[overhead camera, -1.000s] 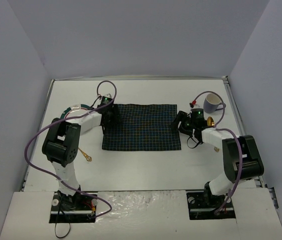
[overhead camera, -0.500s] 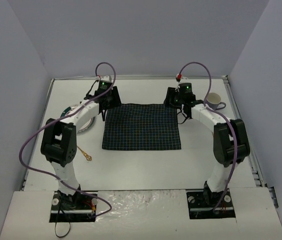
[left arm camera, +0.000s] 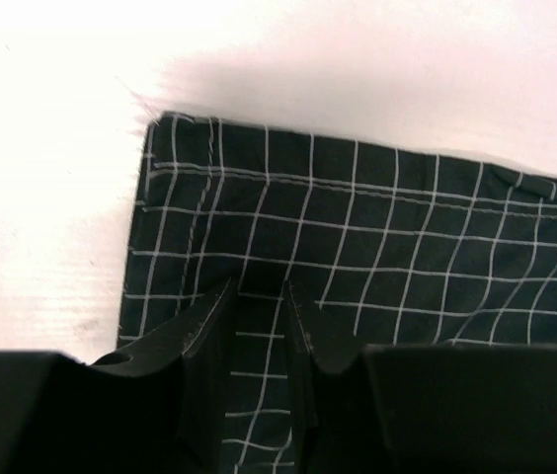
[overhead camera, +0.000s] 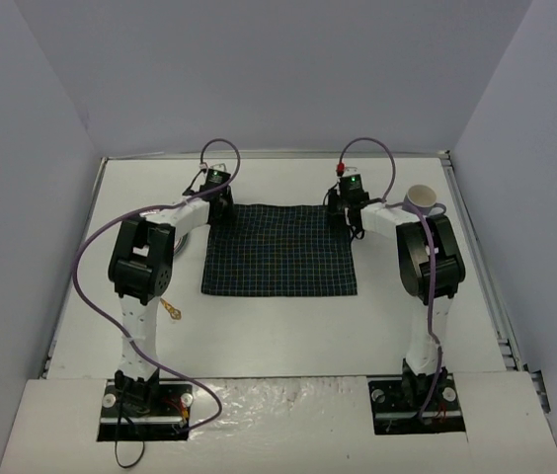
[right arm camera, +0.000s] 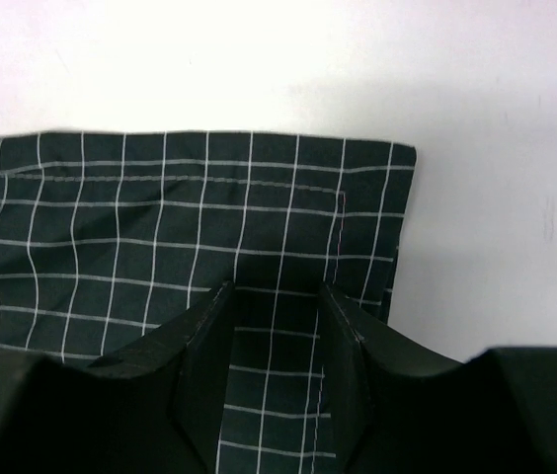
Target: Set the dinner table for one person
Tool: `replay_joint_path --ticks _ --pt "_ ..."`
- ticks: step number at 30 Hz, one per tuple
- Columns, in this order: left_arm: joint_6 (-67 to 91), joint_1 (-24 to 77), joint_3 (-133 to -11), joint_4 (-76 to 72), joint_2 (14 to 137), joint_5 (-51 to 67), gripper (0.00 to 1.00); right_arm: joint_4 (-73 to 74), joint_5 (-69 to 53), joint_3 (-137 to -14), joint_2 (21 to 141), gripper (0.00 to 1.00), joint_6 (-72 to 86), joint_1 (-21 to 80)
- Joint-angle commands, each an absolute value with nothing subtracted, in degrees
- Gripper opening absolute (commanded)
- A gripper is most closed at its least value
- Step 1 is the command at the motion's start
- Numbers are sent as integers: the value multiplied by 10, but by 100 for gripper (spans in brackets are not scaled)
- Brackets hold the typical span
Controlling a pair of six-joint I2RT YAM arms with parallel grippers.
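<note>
The dark green-blue checked cloth (overhead camera: 278, 249) lies flat on the white dinner table (overhead camera: 278, 326). My left gripper (overhead camera: 221, 204) hovers over the cloth's far left corner. In the left wrist view (left arm camera: 259, 293) its jaws are a little apart and the flat cloth (left arm camera: 377, 227) shows between them. My right gripper (overhead camera: 344, 213) is over the far right corner. In the right wrist view (right arm camera: 277, 296) its jaws stand wider apart over the cloth (right arm camera: 160, 217), empty.
A white cup (overhead camera: 422, 200) stands right of the cloth, behind the right arm. A small gold utensil (overhead camera: 172, 309) lies left of the cloth beside the left arm. Grey walls enclose the table on three sides.
</note>
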State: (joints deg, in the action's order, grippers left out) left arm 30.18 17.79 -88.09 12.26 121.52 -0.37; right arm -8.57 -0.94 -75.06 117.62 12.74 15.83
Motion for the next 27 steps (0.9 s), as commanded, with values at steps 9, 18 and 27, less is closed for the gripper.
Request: replay_joint_path --ticks 9,18,27 --pt "371 129 -928 132 1267 -26 18 -44 27 -872 1268 33 97 133" --pt "363 124 -991 150 1307 -2 19 -15 40 -947 1302 33 84 125" --pt "374 124 -959 130 1261 8 22 -6 34 -996 1291 35 64 122"
